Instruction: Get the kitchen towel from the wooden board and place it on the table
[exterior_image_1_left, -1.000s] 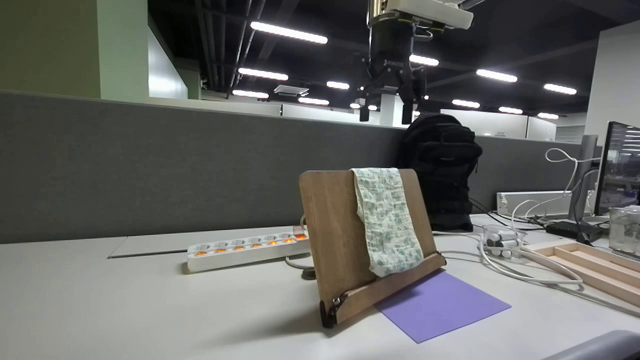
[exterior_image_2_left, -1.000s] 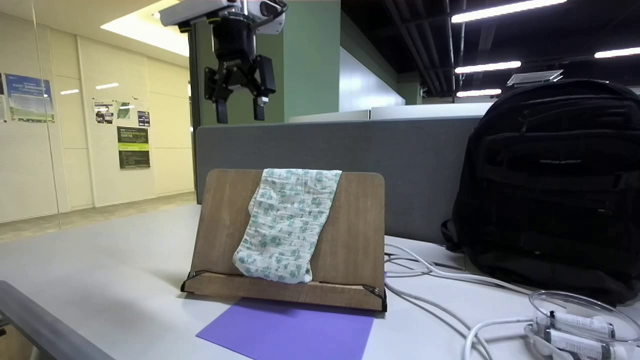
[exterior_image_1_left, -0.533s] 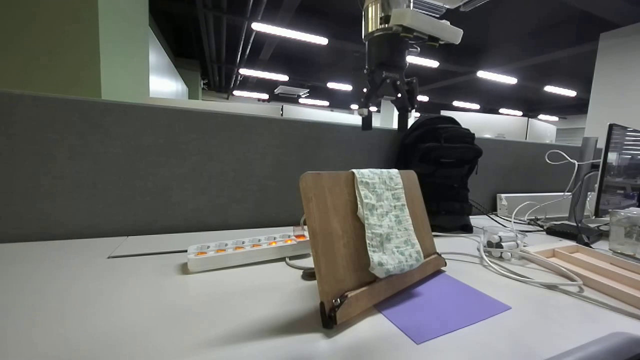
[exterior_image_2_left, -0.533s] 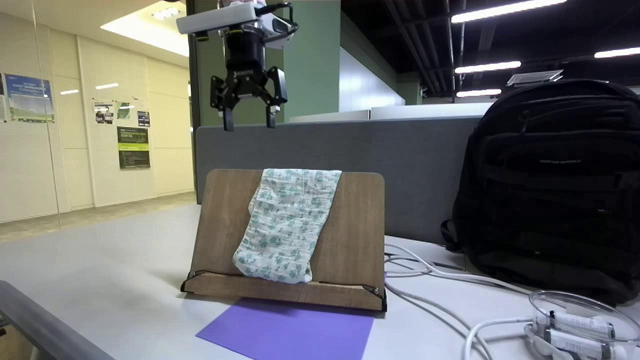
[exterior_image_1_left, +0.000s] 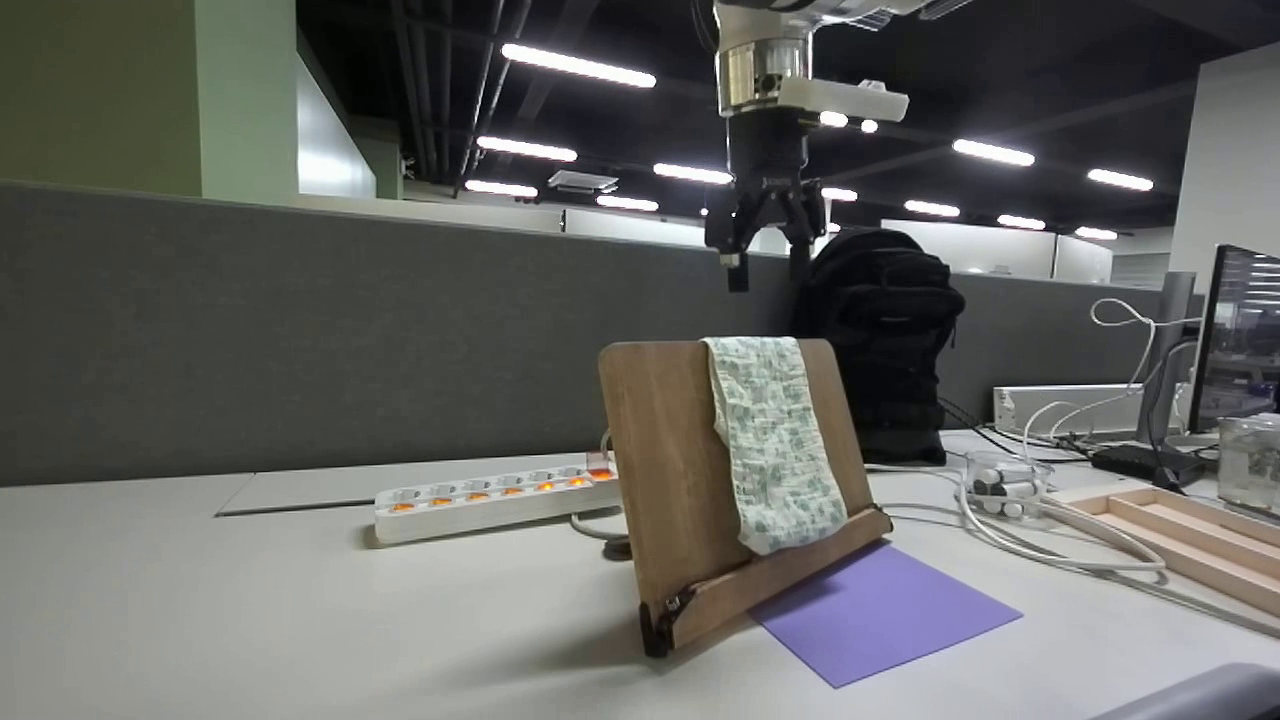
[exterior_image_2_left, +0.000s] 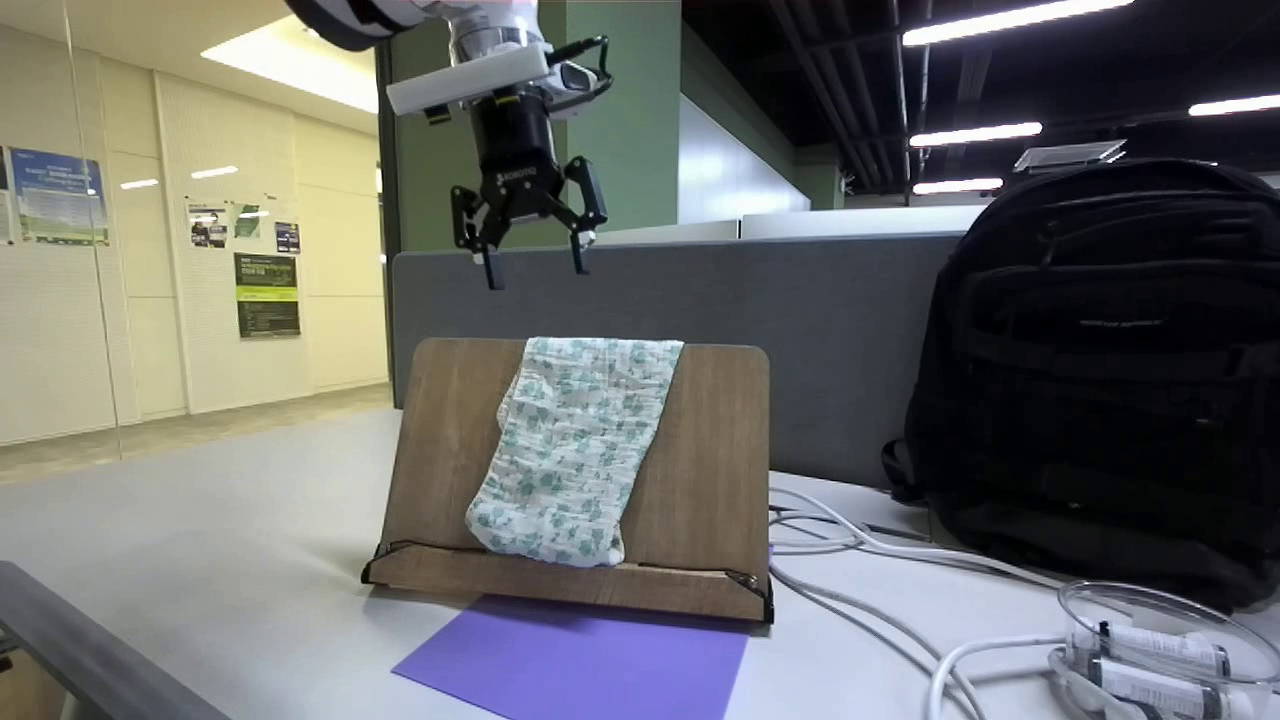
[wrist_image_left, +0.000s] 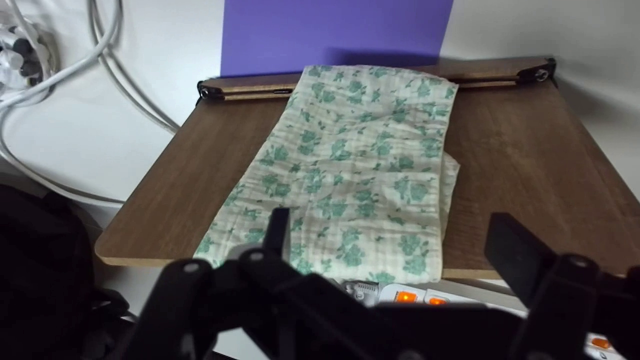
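its two fingers (wrist_image_left: 517, 254) spread wide, the pincer (exterior_image_2_left: 538, 279) hangs above the wooden board (exterior_image_2_left: 700, 460) and has hold of nothing. the kitchen towel (exterior_image_2_left: 580, 450) is on the front of the board, from the top edge down to the little ledge (exterior_image_2_left: 560, 588). so i think the grabbing comes next.

in the wrist view, one finger shows over the wood and the other over the towel, so the pincer may be too far to one side. the fingers also line up along the top edge, not one in front and one behind. if it comes straight down like that, the tips could bump the wood and knock the leaning board over. if it nips only a tiny fold, the soft cloth could slip out. if it pinches wood and towel together, the board could get dragged along. i can't see how much towel hangs behind the board; a long bit there could catch on the way up. and if the pincer lets go in the wrong spot, the towel could land on the purple sheet (exterior_image_1_left: 890, 620) or the power strip (exterior_image_1_left: 495, 512), not on the tabletop (exterior_image_1_left: 200, 600) itself.
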